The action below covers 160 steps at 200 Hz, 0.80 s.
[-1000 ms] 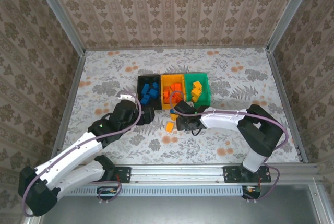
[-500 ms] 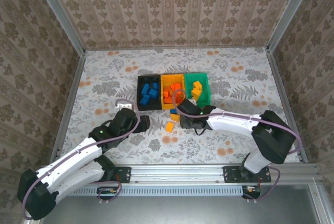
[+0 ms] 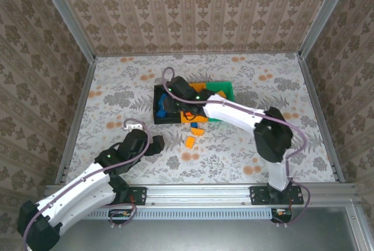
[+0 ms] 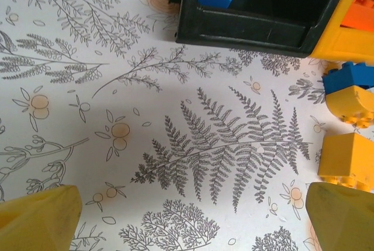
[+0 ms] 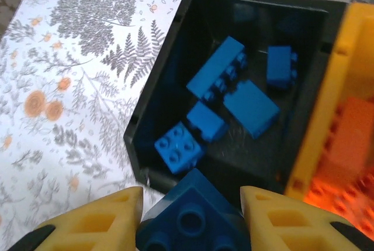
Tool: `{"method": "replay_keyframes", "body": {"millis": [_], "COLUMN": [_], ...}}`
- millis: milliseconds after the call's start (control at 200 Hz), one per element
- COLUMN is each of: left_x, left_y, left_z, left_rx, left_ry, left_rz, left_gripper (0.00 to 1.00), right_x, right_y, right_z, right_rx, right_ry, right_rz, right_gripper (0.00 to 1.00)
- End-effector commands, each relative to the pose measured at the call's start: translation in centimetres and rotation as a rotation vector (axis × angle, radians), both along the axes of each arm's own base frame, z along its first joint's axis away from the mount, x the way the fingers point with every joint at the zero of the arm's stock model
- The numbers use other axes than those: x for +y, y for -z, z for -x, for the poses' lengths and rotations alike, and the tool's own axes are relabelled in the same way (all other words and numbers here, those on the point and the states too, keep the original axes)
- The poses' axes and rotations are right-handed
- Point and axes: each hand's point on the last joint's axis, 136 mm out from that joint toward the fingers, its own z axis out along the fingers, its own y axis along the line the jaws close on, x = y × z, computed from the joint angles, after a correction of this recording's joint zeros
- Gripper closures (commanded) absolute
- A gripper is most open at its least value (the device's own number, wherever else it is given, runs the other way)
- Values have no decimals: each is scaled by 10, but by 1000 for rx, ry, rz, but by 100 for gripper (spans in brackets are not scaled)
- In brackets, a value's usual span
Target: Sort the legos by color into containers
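Blue lego (image 5: 190, 222) clamped in the right jaws above the black bin (image 5: 257, 0); left jaws gape wide over the counter (image 4: 146, 87).

Left arm (image 3: 87, 178): I find it folded low, its white link running from the near-left corner forward and to the right, black wrist at the far end. Left gripper (image 3: 156, 144) (image 4: 190, 219) points downward. Its yellow fingers (image 4: 38, 219) stand at the two lower corners of the wrist view, jaws spread wide with nothing between them.

Right arm (image 3: 234, 112): stretched well forward and across to the left, elbow bent above its base, white forearm near level. Right gripper (image 3: 169, 103) (image 5: 190, 230) is tilted downward. Its yellow fingers (image 5: 96, 222) press both sides of a blue brick (image 5: 193, 213), which sits studs toward the camera.
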Motion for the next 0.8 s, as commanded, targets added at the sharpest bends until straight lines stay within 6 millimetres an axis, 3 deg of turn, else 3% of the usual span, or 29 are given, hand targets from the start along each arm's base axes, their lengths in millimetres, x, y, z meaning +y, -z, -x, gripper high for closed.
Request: {"method": "replay_keyframes", "body": {"millis": [0,130,210,305,425,580,795], "left_x": [1,-1,-2,-4,-12,-32,-92], "left_y": [8,8,7,6,4,0,-2], "left_z": [7,8,8,8,5,-3,-17], "left_rx": [39,42,41,37,26,22,29], "left_ry": [-6,10,17,21,51,118,293], "left_rz": [12,18,18,21,33,21,-60], "left_gripper": [0,0,0,0,0,0,1], "right_x": [3,10,16,21,18,-10,-77], "right_y": [19,29,28,11,-19,-44,-34], "right_z": [-23,-50,-57,-59,-53,-32,10], "right_rx": [24,24,27,2,-40,-69,-31], "right_ry": [7,37,28,17,13,50,139], "right_rz": [58,59,29,-15,-69,-119,-147], "right_gripper": [68,63,53,39,33,32,31]}}
